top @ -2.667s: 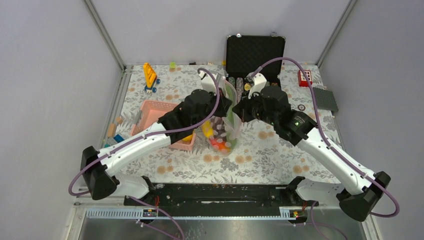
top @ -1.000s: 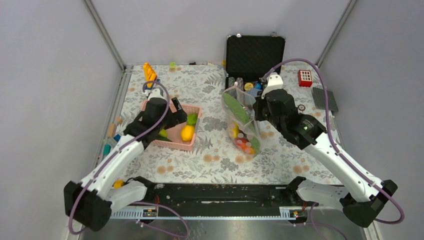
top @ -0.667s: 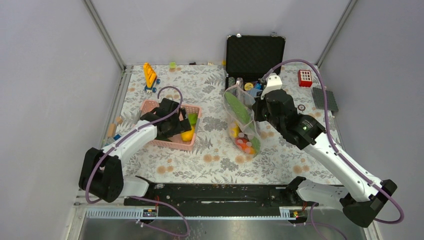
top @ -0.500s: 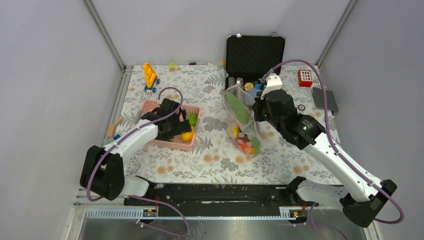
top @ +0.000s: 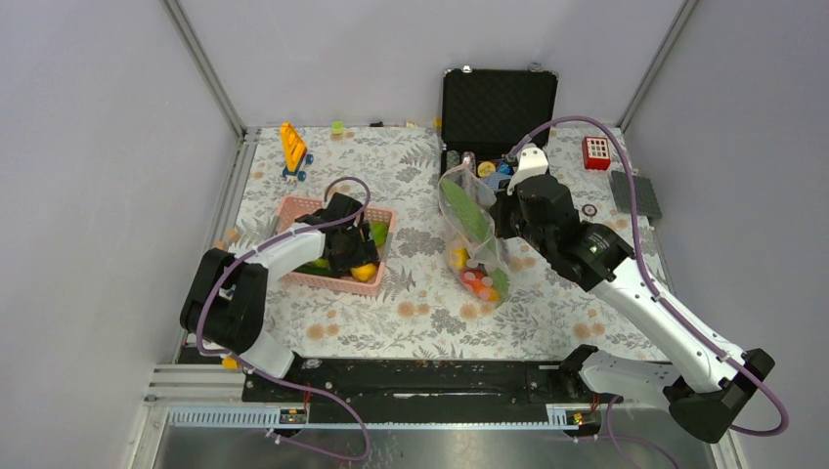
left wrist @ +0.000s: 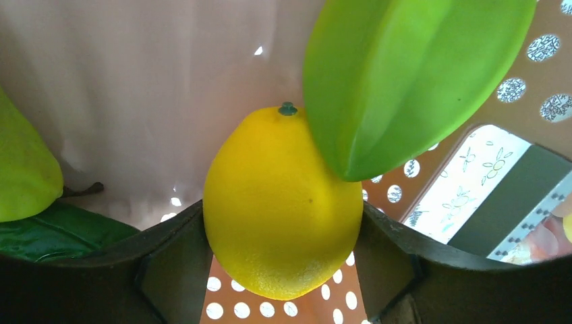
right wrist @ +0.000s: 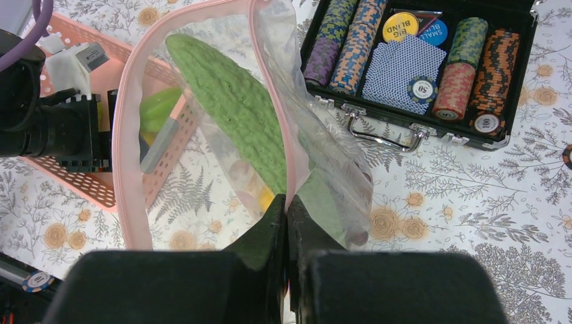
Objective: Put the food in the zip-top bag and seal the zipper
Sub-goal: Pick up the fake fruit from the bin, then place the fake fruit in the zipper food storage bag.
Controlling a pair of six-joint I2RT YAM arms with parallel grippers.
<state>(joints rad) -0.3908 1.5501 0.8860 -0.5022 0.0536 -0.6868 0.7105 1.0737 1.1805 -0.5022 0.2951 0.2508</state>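
Observation:
In the pink basket my left gripper has its jaws against both sides of the yellow citrus. A green ridged fruit leans over the citrus, and another green fruit lies to the left. My right gripper is shut on the pink zipper strip of the zip-top bag and holds its mouth up and open. Inside the bag lie the long green cucumber and some red, orange and yellow food at the bottom.
An open black case with poker chips stands just behind the bag. A yellow toy sits at the back left, with a red block and a grey plate at the back right. Small blocks lie along the left edge.
My left arm left the bag, swung over to the basket and lowered into it. Its jaws have opened and are now around the yellow citrus. The right arm keeps holding the bag.

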